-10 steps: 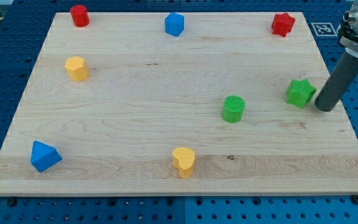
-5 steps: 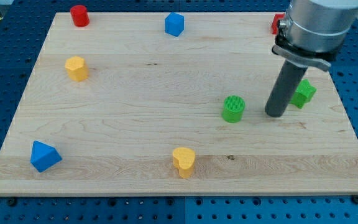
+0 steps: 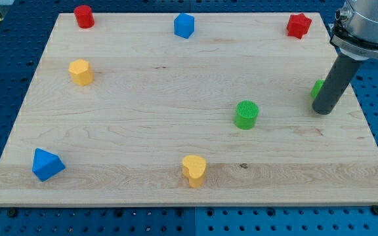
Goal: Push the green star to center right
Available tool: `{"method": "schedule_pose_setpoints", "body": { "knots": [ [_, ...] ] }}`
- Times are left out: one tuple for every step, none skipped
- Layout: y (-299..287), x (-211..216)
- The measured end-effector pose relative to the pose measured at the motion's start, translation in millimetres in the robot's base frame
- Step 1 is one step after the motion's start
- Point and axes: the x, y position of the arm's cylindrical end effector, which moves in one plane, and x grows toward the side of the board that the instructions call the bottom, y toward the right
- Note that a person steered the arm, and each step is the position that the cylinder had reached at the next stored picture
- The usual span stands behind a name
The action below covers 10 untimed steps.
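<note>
The green star (image 3: 316, 88) is near the board's right edge at mid height, and the rod hides most of it; only a sliver shows at the rod's left side. My tip (image 3: 322, 110) rests on the board just in front of the star, touching or nearly touching it. A green cylinder (image 3: 246, 114) stands to the view's left of my tip.
On the wooden board (image 3: 176, 151): a red star (image 3: 298, 25) at top right, a blue block (image 3: 184, 25) at top middle, a red cylinder (image 3: 83, 16) at top left, a yellow block (image 3: 81, 71) at left, a blue block (image 3: 46, 164) at bottom left, a yellow heart (image 3: 193, 170) at bottom middle.
My tip swung from the star's right side to its left, then came back right. The star now sits slightly farther up and right, mostly behind the rod.
</note>
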Motion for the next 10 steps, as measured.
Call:
{"method": "schedule_pose_setpoints", "body": {
  "knots": [
    [0.7, 0.0],
    [1.2, -1.5],
    [2.8, -6.9],
    [3.2, -12.6],
    [3.2, -17.4],
    [3.2, -22.7],
    [3.2, -29.7],
    [3.2, -31.3],
    [1.9, -31.3],
    [-2.9, -31.3]
  ]
}}
